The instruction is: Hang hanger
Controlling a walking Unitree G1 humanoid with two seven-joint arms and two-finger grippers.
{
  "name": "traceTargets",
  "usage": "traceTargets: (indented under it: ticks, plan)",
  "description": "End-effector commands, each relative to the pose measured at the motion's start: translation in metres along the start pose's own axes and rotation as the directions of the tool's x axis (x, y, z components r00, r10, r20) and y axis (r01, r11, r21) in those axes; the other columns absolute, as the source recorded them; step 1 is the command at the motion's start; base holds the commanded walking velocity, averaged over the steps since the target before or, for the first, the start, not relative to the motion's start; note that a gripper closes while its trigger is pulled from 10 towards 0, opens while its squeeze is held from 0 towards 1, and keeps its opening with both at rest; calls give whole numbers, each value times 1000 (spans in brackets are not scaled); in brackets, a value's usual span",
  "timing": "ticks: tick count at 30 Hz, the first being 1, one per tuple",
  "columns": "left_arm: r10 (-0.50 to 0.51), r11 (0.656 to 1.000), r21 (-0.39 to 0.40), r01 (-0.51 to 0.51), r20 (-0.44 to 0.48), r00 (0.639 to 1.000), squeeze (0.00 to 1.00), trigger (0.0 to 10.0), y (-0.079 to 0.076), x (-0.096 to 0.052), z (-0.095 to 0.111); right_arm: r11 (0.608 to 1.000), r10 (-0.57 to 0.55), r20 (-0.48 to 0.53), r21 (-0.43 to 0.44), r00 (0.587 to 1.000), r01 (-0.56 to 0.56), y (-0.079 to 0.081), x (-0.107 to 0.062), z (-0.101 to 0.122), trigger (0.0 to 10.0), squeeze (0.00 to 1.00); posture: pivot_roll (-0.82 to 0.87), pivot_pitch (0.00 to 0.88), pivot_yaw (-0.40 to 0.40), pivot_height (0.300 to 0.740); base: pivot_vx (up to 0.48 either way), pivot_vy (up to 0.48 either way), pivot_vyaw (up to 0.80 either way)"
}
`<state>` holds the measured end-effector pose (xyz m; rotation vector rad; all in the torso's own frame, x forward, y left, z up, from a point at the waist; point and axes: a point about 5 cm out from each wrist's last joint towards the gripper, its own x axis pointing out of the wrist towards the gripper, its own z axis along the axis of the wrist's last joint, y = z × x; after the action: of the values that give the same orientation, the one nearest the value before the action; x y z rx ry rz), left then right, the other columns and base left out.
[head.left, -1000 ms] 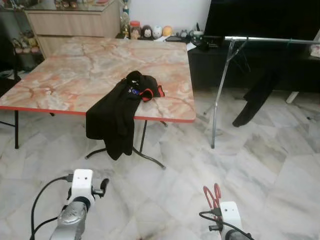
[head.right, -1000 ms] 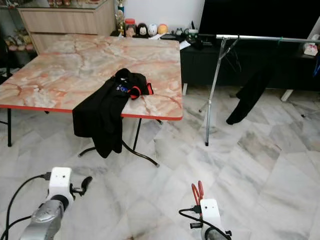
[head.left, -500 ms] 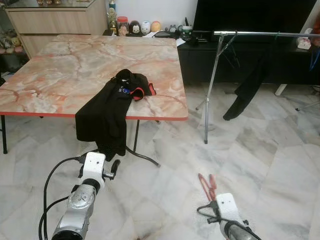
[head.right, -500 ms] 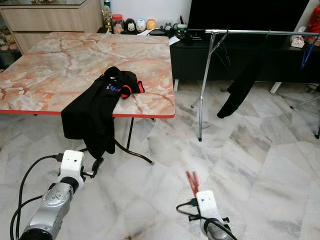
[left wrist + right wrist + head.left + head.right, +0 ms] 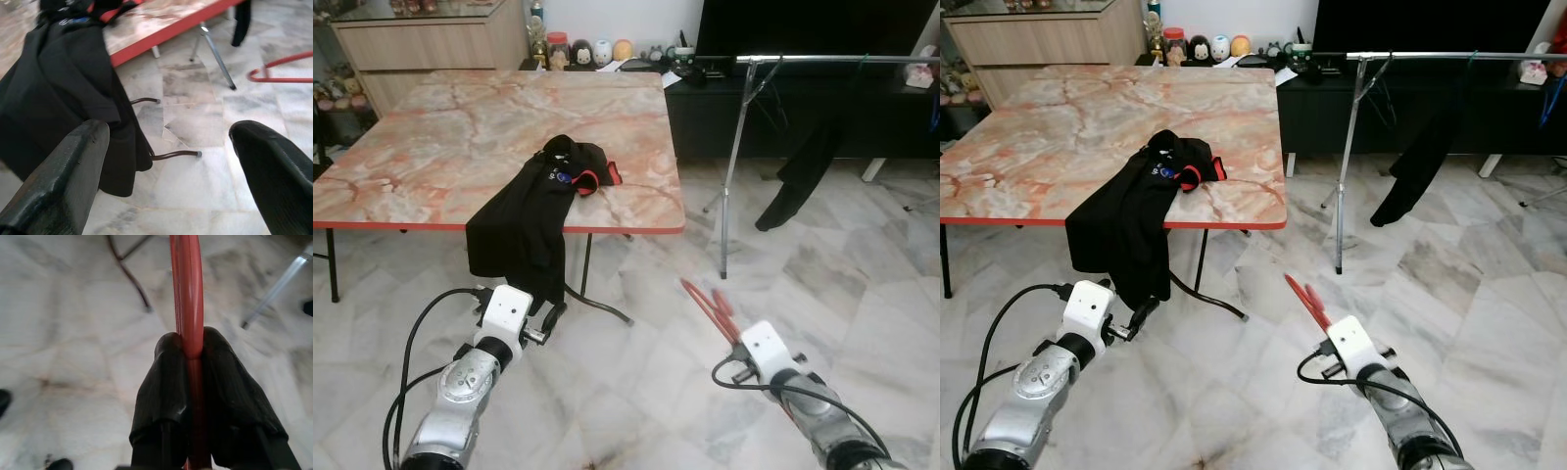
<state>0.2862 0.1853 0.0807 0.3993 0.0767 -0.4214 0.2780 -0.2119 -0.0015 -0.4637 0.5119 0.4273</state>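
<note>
My right gripper (image 5: 190, 350) is shut on a red hanger (image 5: 708, 304), held high over the marble floor and pointing forward and to the left. A silver clothes rail (image 5: 842, 60) on a thin stand (image 5: 734, 166) crosses the back right, well ahead of the hanger. A black garment (image 5: 801, 176) hangs from it. My left gripper (image 5: 166, 147) is open and empty, high at the front left, close to a black jacket (image 5: 533, 211) that droops off the table edge.
The marble-patterned folding table (image 5: 431, 157) with a red rim fills the left half, its curved legs (image 5: 602, 311) reaching onto the floor. A dark TV console (image 5: 783, 108) and a wooden cabinet (image 5: 431, 44) stand at the back. Open floor lies between me and the rail.
My right arm has risen and reached forward, lifting the red hanger higher. The left arm has also come up a little. The camera has shifted slightly.
</note>
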Motion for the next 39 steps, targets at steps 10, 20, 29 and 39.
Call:
traceTargets:
  ticks: [10,20,29,39]
  plan:
    - [-313,937,171,306,16,950,0,10000,-14,2,18,907,403,100,-172,910,-384,-12,-7,39,10000,0,44,0,-60,740,0,0,0]
    - [-610,788,127,602,39,791,0,10000,-33,-10,43,698,707,109,-264,699,-665,-17,-32,68,10000,0,33,0,-79,740,0,0,0]
    - [-749,662,55,748,91,656,0,10000,-49,-12,72,572,816,102,-282,569,-770,-3,-45,80,10000,0,39,0,-93,740,0,0,0]
    - [-772,636,23,771,30,635,0,10000,-52,-10,67,567,820,103,-281,563,-774,3,-44,83,10000,0,36,0,-89,740,0,0,0]
